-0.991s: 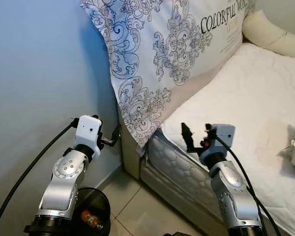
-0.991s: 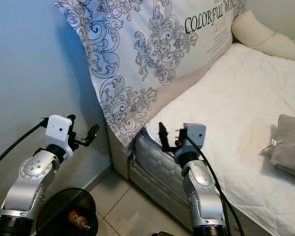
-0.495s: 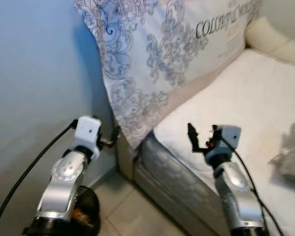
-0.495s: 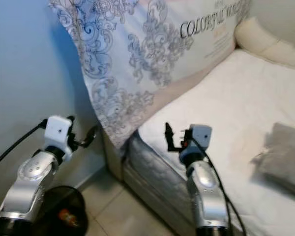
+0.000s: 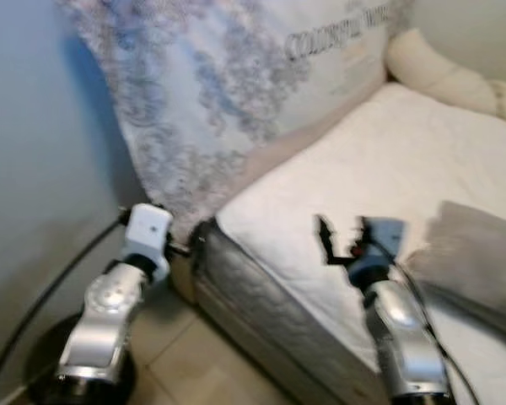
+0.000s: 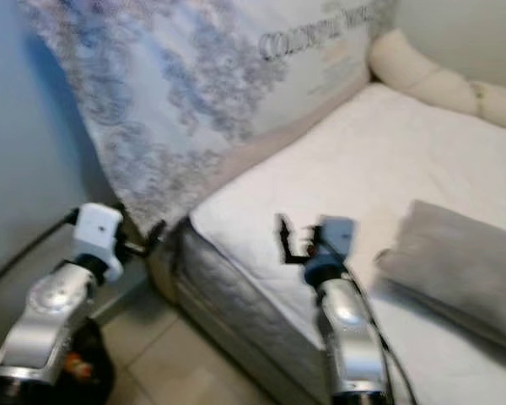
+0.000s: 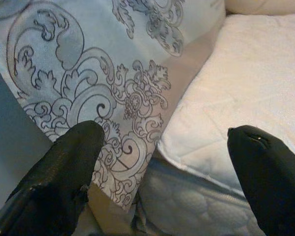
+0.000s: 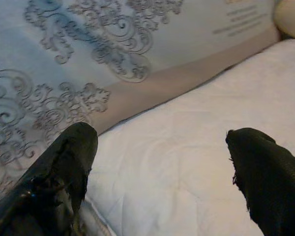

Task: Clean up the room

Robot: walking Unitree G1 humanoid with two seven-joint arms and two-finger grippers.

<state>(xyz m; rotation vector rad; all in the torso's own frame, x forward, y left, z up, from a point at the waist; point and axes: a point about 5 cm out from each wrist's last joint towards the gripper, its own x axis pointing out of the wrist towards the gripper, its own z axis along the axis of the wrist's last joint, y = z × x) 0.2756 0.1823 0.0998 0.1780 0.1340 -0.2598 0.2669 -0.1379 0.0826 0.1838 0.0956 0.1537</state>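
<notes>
A white mattress (image 5: 363, 169) lies before me, its quilted side (image 5: 261, 312) facing the tiled floor. A big pillow (image 5: 219, 93) with grey scroll patterns and lettering leans against the wall at the bed's head. On the bed at the right rests a grey folded cushion (image 5: 476, 261). My left gripper (image 5: 192, 243) hovers open by the bed's near corner, just below the patterned pillow (image 7: 103, 73). Over the mattress edge, my right gripper (image 5: 337, 240) is held open and empty, a short way left of the grey cushion. The head views are blurred.
A cream bolster (image 5: 443, 80) lies along the far end of the bed. A black round bin (image 6: 88, 371) with something orange (image 6: 74, 365) inside stands on the floor at the lower left. The blue-grey wall (image 5: 34, 169) closes off the left side.
The whole picture has shifted: the camera has swung right, bringing more of the grey cushion into view and pushing the bin toward the left edge. Both arms hold the same raised, open pose.
</notes>
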